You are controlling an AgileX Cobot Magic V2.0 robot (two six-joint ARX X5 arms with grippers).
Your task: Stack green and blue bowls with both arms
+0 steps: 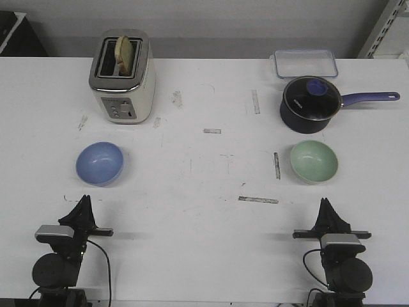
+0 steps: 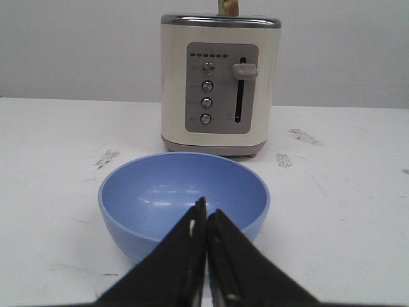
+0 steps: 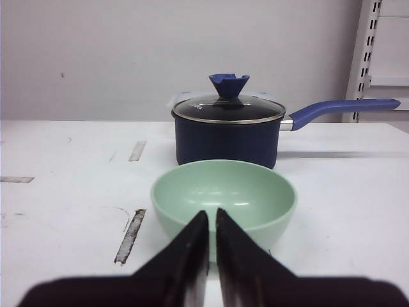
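The blue bowl (image 1: 100, 162) sits upright on the worktop's (image 1: 204, 192) left half, the green bowl (image 1: 314, 161) on its right half, well apart with bare white surface between them. The left claw (image 1: 84, 199) points at the blue bowl with fingers together; the right claw (image 1: 325, 202) faces the green bowl, fingers nearly touching. Behind stand a toaster (image 1: 123, 77) and a lidded saucepan (image 1: 310, 104); the toaster's button labels are too small to read.

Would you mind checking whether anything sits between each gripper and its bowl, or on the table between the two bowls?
Nothing visible does. The left gripper faces the blue bowl and the right gripper the green bowl directly, and only marked tabletop separates them.
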